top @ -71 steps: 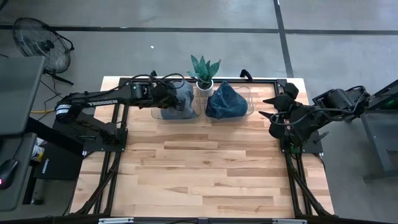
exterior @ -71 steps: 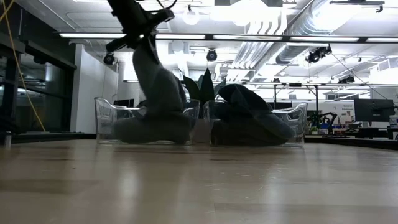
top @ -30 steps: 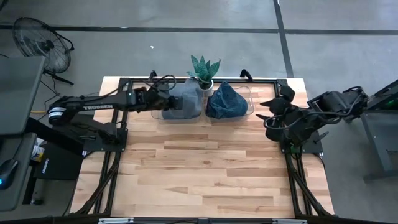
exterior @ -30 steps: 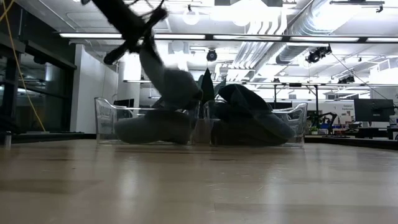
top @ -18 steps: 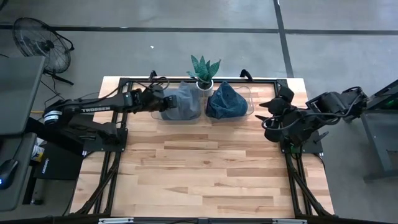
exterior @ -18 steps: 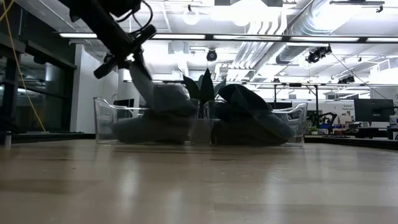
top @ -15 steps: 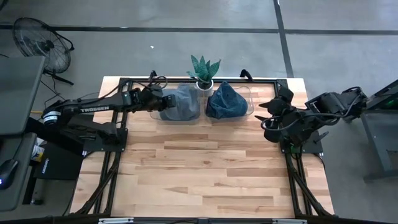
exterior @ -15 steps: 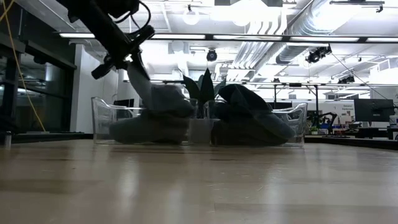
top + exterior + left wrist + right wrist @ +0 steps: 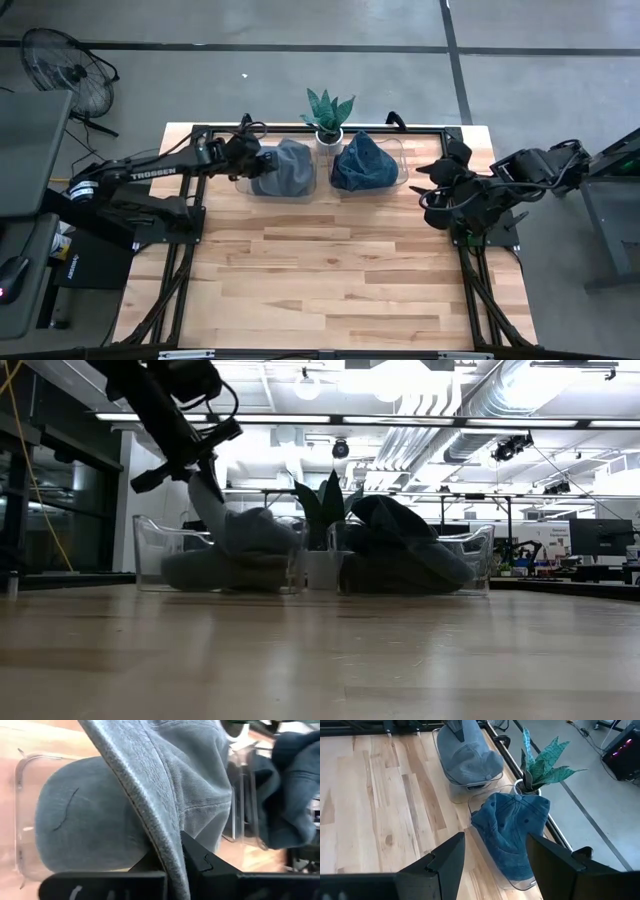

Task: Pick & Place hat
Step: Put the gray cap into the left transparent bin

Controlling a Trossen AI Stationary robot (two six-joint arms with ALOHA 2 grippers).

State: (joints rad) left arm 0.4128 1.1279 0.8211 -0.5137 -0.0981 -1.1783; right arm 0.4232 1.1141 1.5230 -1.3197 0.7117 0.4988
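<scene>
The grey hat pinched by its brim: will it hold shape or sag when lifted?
The grey hat likely sags: the left hand pinches only its brim, and the crown slumps over the clear tray. It looks light. The tray may drag along.

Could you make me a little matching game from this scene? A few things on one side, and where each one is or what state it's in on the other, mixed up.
Things:
1. grey hat
2. dark blue hat
3. potted plant
4. right gripper

Places or states:
A. open, holding nothing, near the table's right edge
B. stands at the table's far edge, behind the two clear bins
C. pinched by its brim in the shut left gripper, over the left clear bin
D. piled in the right clear bin

Pairs: 1-C, 2-D, 3-B, 4-A
</scene>
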